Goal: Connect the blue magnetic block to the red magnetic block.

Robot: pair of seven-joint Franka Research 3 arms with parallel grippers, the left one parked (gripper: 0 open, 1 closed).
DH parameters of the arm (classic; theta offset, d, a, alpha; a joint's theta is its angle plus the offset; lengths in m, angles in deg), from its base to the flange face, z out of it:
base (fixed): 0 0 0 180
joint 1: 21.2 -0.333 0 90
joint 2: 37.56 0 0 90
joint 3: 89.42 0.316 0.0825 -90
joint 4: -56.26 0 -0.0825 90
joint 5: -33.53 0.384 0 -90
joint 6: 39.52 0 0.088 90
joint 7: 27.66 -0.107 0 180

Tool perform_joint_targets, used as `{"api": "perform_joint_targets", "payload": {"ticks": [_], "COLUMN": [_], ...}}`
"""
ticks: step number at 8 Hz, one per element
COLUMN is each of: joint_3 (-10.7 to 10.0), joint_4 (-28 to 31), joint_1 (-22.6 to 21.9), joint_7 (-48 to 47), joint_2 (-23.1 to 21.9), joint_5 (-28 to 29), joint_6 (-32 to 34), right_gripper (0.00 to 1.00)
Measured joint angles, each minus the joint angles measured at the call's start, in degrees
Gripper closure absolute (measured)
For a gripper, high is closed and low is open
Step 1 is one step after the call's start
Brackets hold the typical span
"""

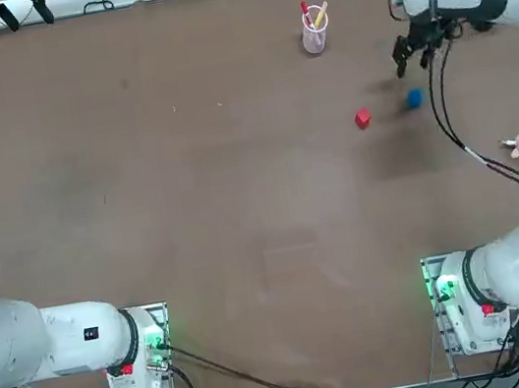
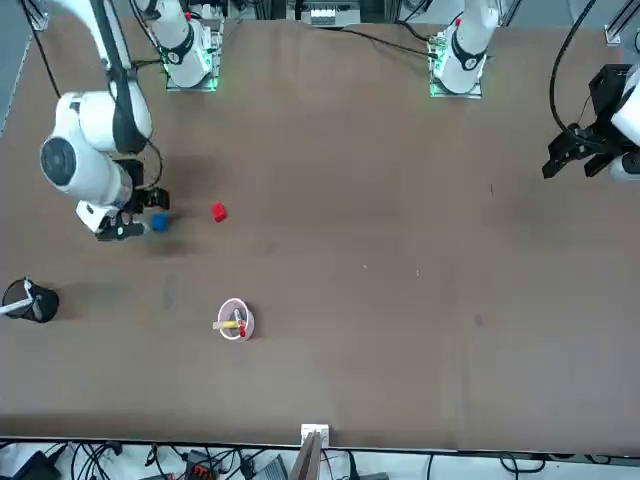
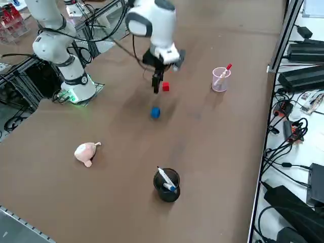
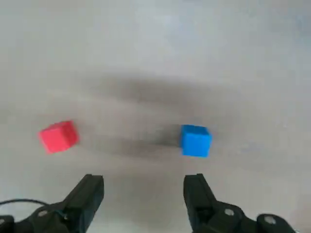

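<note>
Hovering above the brown worktop [image 1: 242, 207], right gripper [image 1: 413, 54] open and empty, fingers spread, nothing between them. Blue magnetic block [image 1: 414, 98] resting on the worktop just at 6 o'clock of the gripper in the top view, near but not touching. Red magnetic block [image 1: 362, 118] lying at 9 o'clock of the blue one, near, clear gap between them, not connected. Wrist view: blue magnetic block [image 4: 196, 141] sits just ahead of one fingertip [image 4: 193, 183], off the gap's centre; red magnetic block [image 4: 59, 137] off to the other side. Likely next: shifting toward 6 o'clock to centre over blue, lowering, grasping, carrying toward 9 o'clock to red.
</note>
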Motion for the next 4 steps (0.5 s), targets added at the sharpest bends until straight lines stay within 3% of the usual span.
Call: {"api": "perform_joint_targets", "payload": {"ticks": [4], "joint_3": [0.29], "joint_4": [1.52], "joint_1": [-11.32], "joint_7": [-2.08], "joint_2": [2.92], "joint_5": [0.85], "joint_6": [-2.97], "right_gripper": [0.0]}}
